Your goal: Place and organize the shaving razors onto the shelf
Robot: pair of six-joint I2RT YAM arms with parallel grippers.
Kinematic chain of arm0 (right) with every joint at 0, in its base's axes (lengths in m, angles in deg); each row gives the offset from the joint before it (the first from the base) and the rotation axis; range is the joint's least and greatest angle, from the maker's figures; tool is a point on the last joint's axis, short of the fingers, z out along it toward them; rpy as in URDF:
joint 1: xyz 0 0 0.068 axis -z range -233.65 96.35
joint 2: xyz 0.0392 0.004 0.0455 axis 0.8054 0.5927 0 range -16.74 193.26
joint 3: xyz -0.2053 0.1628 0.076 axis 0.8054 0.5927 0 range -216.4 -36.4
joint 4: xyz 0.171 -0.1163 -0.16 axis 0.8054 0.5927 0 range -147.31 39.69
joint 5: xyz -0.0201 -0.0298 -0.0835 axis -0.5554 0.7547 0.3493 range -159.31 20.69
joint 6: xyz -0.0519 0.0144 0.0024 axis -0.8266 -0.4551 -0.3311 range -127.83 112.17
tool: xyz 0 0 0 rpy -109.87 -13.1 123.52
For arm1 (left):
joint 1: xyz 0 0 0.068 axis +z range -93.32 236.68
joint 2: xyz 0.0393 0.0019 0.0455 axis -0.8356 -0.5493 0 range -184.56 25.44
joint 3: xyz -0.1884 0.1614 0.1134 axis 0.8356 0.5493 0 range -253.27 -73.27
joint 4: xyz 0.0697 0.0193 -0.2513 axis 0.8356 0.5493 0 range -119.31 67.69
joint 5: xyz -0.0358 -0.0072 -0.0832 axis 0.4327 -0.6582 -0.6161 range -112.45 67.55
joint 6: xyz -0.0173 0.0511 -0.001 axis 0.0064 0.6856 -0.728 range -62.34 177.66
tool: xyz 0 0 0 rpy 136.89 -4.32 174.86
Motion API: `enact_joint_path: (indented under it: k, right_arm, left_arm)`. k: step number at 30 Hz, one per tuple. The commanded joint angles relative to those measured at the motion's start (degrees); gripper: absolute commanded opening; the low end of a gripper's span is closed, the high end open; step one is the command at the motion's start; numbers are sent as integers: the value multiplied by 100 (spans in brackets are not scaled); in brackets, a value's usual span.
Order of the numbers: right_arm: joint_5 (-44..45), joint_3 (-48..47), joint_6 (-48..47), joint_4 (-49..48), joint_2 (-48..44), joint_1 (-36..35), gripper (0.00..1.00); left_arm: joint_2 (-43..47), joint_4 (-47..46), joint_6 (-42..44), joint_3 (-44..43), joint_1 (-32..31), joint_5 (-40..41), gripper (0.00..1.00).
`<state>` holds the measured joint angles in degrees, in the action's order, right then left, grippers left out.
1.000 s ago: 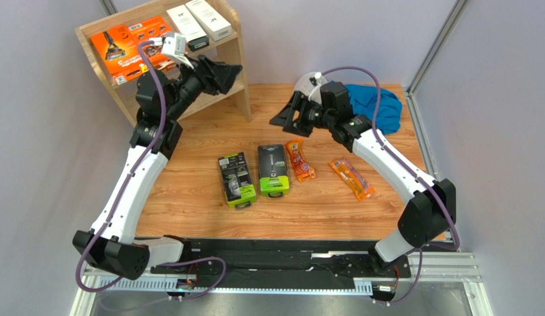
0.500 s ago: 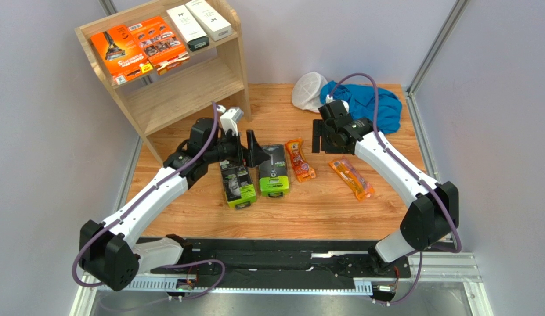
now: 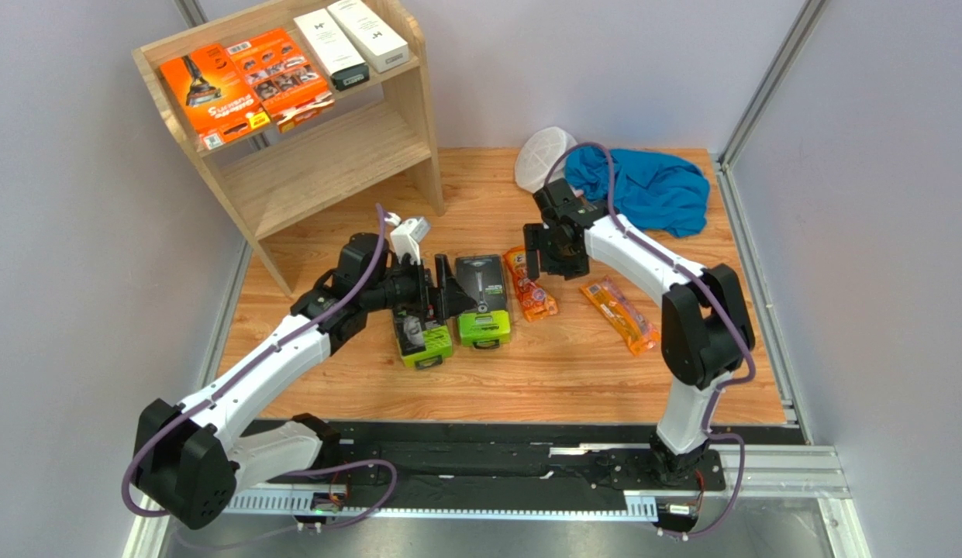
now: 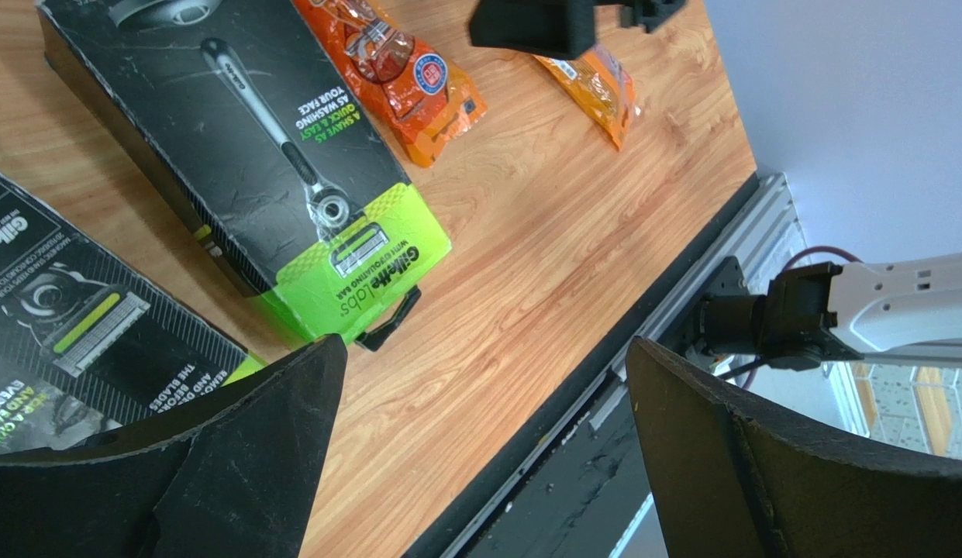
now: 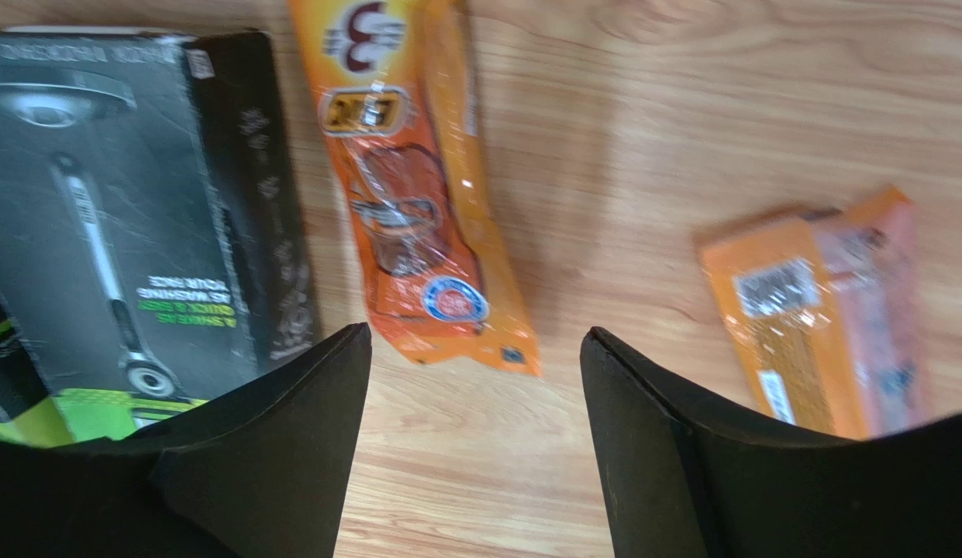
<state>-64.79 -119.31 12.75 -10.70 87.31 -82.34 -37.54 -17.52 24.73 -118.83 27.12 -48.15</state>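
Your left pincer [image 4: 485,465] is hanging wide open and empty, low over the black-and-green pack nearer the shelf [image 4: 78,337]. The second black-and-green pack [image 4: 264,151] is lying just beside it on the surface [image 3: 544,360]. Your right pincer [image 5: 474,465] is hovering with its jaws apart and nothing between them, above one small orange packet [image 5: 415,198]. The other small orange packet [image 5: 829,314] is lying apart from it. The shelf [image 3: 322,163] is carrying two flat orange packs [image 3: 206,91] and two white boxes [image 3: 330,47] on its top tier.
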Motion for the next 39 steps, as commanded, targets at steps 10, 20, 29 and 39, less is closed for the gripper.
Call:
enact_joint_path:
  k: [10,20,29,39]
  right_arm:
    - [-1049,-612,-133,-530,818,-5,67]
    - [-1067,-928,-28,-469,1468,-5,65]
    - [-873,-815,78,-319,1628,-5,22]
    - [-1215,-173,-80,-679,627,-5,0]
  left_arm:
    - [225,-300,-197,258,-15,-155,99]
    - [234,-160,-82,188,-15,-129,99]
    - [304,-107,-109,188,-15,-76,99]
    - [260,-247,-187,267,-15,-138,98]
